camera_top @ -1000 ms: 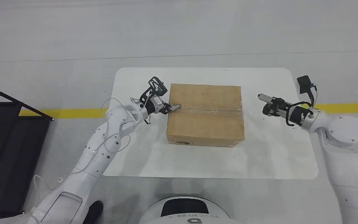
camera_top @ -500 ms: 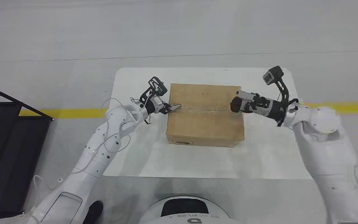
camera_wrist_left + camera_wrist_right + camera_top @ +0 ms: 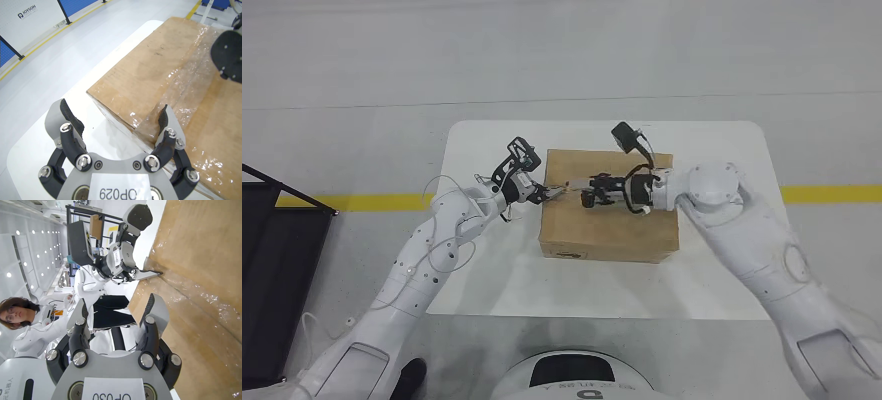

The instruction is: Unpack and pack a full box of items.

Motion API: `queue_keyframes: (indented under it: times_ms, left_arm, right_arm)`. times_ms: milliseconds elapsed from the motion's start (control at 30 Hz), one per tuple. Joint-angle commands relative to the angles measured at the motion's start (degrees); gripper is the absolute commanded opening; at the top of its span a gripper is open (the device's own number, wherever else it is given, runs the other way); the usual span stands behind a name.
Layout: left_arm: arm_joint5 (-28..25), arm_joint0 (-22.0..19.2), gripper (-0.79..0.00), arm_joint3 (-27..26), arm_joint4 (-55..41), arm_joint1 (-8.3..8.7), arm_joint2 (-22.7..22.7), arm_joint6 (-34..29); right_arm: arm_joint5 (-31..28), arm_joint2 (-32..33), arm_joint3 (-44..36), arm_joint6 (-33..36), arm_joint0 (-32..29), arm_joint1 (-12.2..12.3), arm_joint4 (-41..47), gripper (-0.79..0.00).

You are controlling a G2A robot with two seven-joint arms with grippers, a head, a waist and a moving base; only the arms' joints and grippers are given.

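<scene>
A closed cardboard box (image 3: 609, 215) (image 3: 151, 72) (image 3: 198, 247) stands mid-table, its top seam sealed with clear tape (image 3: 627, 196) (image 3: 189, 85) (image 3: 200, 296). My left gripper (image 3: 547, 190) (image 3: 117, 115) (image 3: 151, 245) is open at the box's left end. One of its fingers (image 3: 164, 117) rests on the tape where the seam meets the edge; the other finger is off the box. My right gripper (image 3: 587, 196) (image 3: 117, 307) hangs open just above the box top near the seam, pointing at the left gripper. Nothing is between its fingers.
The box sits on a white table (image 3: 492, 270) with bare surface on every side of it. A black frame (image 3: 272, 250) stands on the floor to the left, and a yellow floor line (image 3: 372, 202) runs under the table.
My right arm has swung from the table's right side across the box top, and its gripper now sits close to the left gripper. The left arm and the box have stayed still.
</scene>
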Motion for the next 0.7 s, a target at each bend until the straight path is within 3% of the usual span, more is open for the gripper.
queue_keyframes:
  times_ms: [0, 667]
  left_arm:
    - [0.00, 0.00, 0.000, 0.00, 0.00, 0.00, 0.00, 0.00]
    - [0.00, 0.00, 0.000, 0.00, 0.00, 0.00, 0.00, 0.00]
  right_arm:
    - [0.57, -1.15, 0.84, -0.45, 0.93, -0.40, -0.56, -0.785]
    - [9.48, -6.75, 7.95, -4.68, 4.79, -3.01, -5.15, -0.785]
